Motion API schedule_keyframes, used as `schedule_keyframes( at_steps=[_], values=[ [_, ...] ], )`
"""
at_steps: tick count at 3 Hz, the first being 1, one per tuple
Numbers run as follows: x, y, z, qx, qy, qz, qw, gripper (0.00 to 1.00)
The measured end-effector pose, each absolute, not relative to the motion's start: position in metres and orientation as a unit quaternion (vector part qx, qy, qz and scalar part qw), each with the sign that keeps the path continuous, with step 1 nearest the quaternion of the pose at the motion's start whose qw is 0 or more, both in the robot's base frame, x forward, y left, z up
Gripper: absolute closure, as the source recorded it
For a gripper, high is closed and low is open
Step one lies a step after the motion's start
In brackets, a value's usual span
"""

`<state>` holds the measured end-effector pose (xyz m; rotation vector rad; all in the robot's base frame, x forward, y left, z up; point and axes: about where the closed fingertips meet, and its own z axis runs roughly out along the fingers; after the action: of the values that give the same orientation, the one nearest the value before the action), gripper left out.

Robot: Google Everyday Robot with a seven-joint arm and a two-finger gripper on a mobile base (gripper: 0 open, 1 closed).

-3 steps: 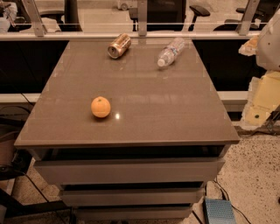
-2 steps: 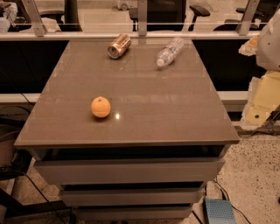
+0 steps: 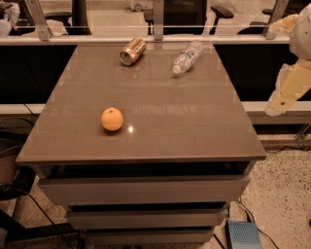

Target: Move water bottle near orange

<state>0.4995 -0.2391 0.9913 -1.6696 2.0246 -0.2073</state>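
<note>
Brown tabletop [image 3: 194,131] fills the middle of the frame, with drawer fronts [image 3: 146,189] stacked under its front edge.

The water bottle [image 3: 187,57] is in the upper centre-right of the frame. It lies on its side near the far edge of the tabletop, tilted diagonally with its white cap pointing toward the lower left. Nothing is touching it.

The orange [image 3: 112,119] sits left of centre on the nearer half of the tabletop, well apart from the bottle. A small glare spot shows on the surface just to its right.

A copper-coloured can [image 3: 132,51] lies on its side in the upper centre-left, near the far edge. Its open-looking end faces the lower left. It is to the left of the bottle and not touching it.

The gripper [image 3: 279,99] is at the right edge of the frame, a cream-coloured part angled down to the left. It hangs off the right side of the table, clear of the tabletop and of every object. Open or closed: open. It holds nothing that is visible.

A blue box [image 3: 244,235] sits on the speckled floor at the lower right. A metal rail [image 3: 97,40] runs across behind the table, with office chairs [image 3: 221,12] beyond it along the top of the frame.
</note>
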Motion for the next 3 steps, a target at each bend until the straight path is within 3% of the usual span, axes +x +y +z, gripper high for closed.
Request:
schedule_keyframes(
  at_steps=[1,3],
  values=[
    [0.555,-0.253,0.998,-0.646,0.699,-0.118,0.283,0.0],
    [0.657,-0.254,1.002,-0.729,0.601,-0.187,0.269,0.0]
  ],
)
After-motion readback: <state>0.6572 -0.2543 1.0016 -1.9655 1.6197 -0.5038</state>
